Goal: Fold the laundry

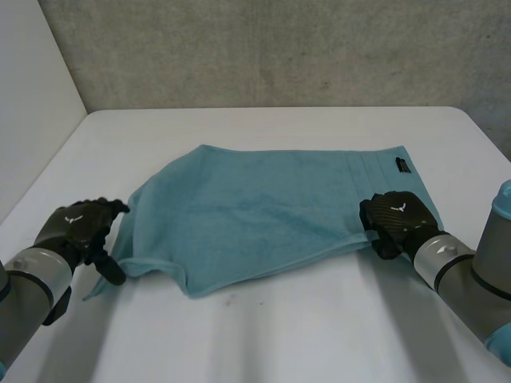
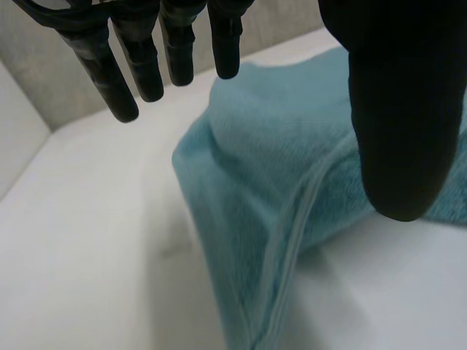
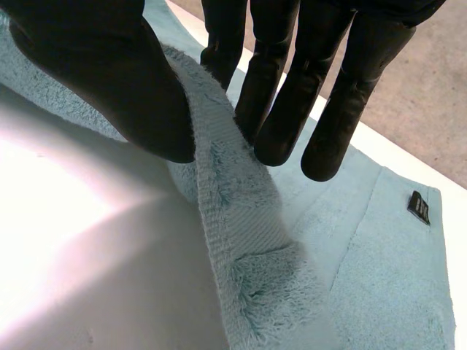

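A white table (image 1: pixel 263 335) carries a teal towel (image 1: pixel 263 207), spread across its middle from near the left edge toward the right edge, with a fold apparently about to begin. The right hand (image 1: pixel 395 219), near the table's right edge, has the towel's near edge pinched between thumb (image 3: pixel 109 73) and fingers (image 3: pixel 277 109), some way left of the near right corner. The hem stands up off the table in that grip, most likely so the edge can be lifted and carried over. The left hand (image 1: pixel 80 227), near the table's left edge, sits at the towel's bunched left end. Its fingers (image 2: pixel 146 65) are straight and apart from the thumb (image 2: pixel 401 109), with the cloth lying below them and not yet held. It looks placed to take the same edge, so that both ends rise together. A small black label (image 1: pixel 402 166) marks the towel's far right corner, flat on the table.
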You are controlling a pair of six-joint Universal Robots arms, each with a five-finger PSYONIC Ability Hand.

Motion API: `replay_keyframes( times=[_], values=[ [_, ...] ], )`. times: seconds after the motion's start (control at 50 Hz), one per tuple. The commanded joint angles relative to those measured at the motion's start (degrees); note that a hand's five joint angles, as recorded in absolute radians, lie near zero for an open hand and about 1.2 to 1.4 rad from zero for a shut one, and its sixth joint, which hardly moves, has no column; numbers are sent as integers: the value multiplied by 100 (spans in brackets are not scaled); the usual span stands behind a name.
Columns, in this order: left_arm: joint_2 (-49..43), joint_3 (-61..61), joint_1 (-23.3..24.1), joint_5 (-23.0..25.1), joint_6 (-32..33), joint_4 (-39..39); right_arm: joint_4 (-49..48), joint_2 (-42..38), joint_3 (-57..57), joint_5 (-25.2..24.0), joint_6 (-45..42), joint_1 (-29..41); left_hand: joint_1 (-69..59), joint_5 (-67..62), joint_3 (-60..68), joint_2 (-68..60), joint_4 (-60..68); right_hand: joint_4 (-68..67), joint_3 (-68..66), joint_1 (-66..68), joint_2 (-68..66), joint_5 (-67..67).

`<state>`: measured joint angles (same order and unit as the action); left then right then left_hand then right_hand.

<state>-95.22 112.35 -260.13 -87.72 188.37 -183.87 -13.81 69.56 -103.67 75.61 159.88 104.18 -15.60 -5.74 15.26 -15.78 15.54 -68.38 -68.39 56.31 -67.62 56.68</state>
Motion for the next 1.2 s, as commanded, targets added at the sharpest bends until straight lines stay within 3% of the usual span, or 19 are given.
replay_keyframes(
  times=[0.02,0.34,0.4,0.42,0.46,0.62,0.66,0.72,0.8,0.98,1.2],
  values=[
    [-216,85,-196,18,-20,70,1,-12,13,-2,25,-30,-908,-894,941,-889,914,-1162,-1161,2369,-1238,1332],
    [-866,121,-109,79,-37,-9,-7,-12,4,-2,25,-12,-1999,-1985,2033,-1981,2005,-1162,-1161,2369,-1238,1332],
    [-928,85,-108,79,-37,-79,-7,-12,4,6,34,-3,-3391,-3377,3425,-3373,3397,-1162,-1161,2369,-1238,1332],
    [-929,77,-117,71,-37,-201,1,-12,4,6,34,-3,-5063,-5049,5097,-5044,5069,-1162,-1161,2369,-1238,1332],
    [-920,85,-117,53,-37,-386,1,-12,4,6,34,-3,-6435,-6421,6468,-6416,6441,-1162,-1161,2369,-1238,1332],
    [-376,243,-188,-44,-28,-1336,80,14,13,15,78,5,-6440,-6426,6474,-6422,6446,-1162,-1161,2369,-1238,1332],
    [-227,278,-196,-96,-28,-1449,133,40,48,24,218,-3,-6440,-6426,6474,-6422,6446,1262,1263,-55,1186,-1092],
    [-173,288,-188,-149,-28,-1477,299,102,162,24,525,-47,-6440,-6426,6474,-6422,6446,3149,3150,-1942,3073,-2979],
    [-164,288,-196,-184,-20,-1494,876,329,425,-20,894,-300,-6440,-6426,6474,-6422,6446,3808,3809,-2601,3732,-3638],
    [-103,235,-495,-176,-11,-1486,2320,462,1049,-573,545,-1180,-6440,-6426,6474,-6422,6446,3912,3913,-2705,3836,-3742],
    [-6,244,-522,-176,-11,-1477,2384,462,515,-758,8,-1717,-6440,-6426,6474,-6422,6446,3845,3845,-2638,3769,-3675]
  ],
)
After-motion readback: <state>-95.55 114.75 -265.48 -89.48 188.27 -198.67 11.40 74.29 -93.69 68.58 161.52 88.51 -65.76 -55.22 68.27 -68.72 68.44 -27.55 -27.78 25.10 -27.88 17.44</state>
